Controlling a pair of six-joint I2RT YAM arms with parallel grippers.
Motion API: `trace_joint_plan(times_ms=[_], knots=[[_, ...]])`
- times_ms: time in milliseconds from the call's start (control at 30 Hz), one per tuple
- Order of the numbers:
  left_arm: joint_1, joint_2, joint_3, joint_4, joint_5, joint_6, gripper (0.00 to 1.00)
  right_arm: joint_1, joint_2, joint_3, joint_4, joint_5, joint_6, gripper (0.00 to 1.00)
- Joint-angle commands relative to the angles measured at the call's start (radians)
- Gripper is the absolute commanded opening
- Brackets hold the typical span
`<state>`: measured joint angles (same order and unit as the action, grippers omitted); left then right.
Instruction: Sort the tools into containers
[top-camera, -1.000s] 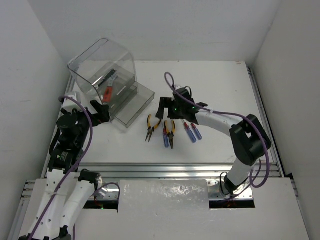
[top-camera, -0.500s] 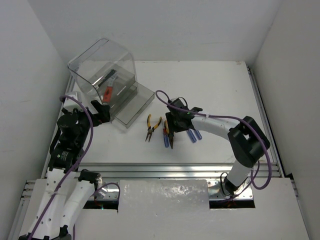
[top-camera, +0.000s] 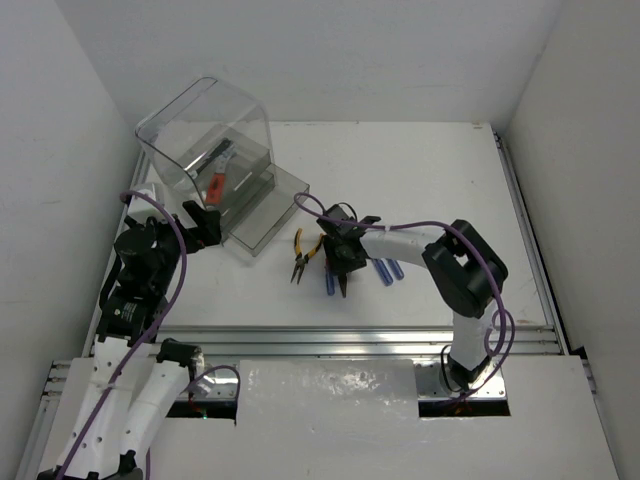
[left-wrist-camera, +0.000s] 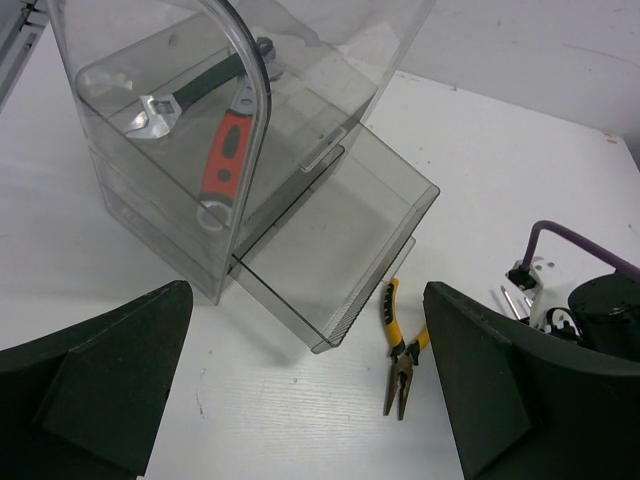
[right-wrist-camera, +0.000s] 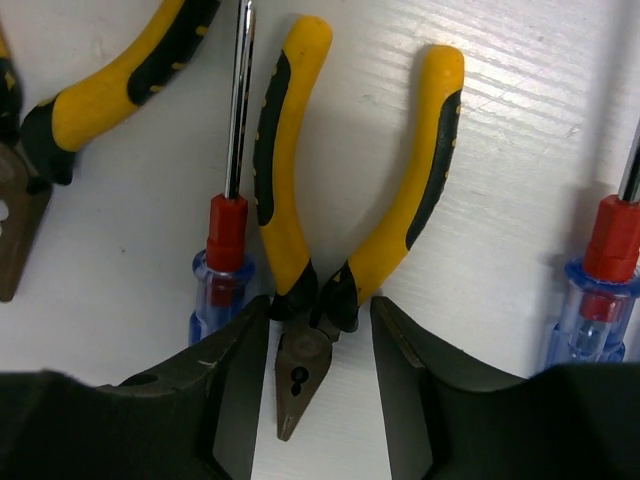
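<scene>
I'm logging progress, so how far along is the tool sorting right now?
Done: the silver adjustable wrench and red-handled tool lie inside the clear plastic box. In hand: the closing right gripper straddles one yellow-handled pliers, not yet gripped. Remaining: the other yellow-handled pliers and the blue-handled screwdrivers.

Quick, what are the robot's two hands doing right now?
Left gripper: open, holding nothing.
Right gripper: closing, fingers on either side of the yellow-handled pliers.

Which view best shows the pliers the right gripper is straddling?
Right wrist: the pliers fill the frame, head between the fingers of the closing right gripper. Top external shows only their tip below the gripper. Left wrist shows only the other pliers.
</scene>
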<state>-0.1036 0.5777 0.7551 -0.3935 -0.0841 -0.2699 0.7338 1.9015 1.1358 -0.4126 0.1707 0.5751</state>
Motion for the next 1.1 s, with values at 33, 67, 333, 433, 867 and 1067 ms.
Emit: trace_joint_plan(times_ms=[33, 67, 333, 433, 867, 1067], knots=[[-0.004, -0.004, 0.010, 0.028, 0.010, 0.009, 0.98, 0.004, 0.050, 0.027, -0.025, 0.035, 0.023, 0.41], [-0.004, -0.004, 0.010, 0.028, 0.010, 0.009, 0.98, 0.004, 0.062, 0.022, -0.025, 0.036, 0.025, 0.39], [-0.004, 0.022, 0.015, 0.041, 0.111, -0.023, 0.99, 0.001, -0.025, -0.071, 0.067, 0.035, 0.020, 0.07], [-0.004, 0.066, -0.005, 0.083, 0.233, -0.087, 1.00, -0.002, -0.119, -0.145, 0.116, 0.075, 0.005, 0.02], [-0.458, 0.358, -0.151, 0.496, 0.094, -0.480, 1.00, -0.034, -0.383, -0.359, 0.331, 0.055, -0.083, 0.00], [-0.538, 0.493, -0.206, 0.729, 0.110, -0.617, 1.00, -0.030, -0.570, -0.422, 0.408, -0.057, -0.113, 0.00]])
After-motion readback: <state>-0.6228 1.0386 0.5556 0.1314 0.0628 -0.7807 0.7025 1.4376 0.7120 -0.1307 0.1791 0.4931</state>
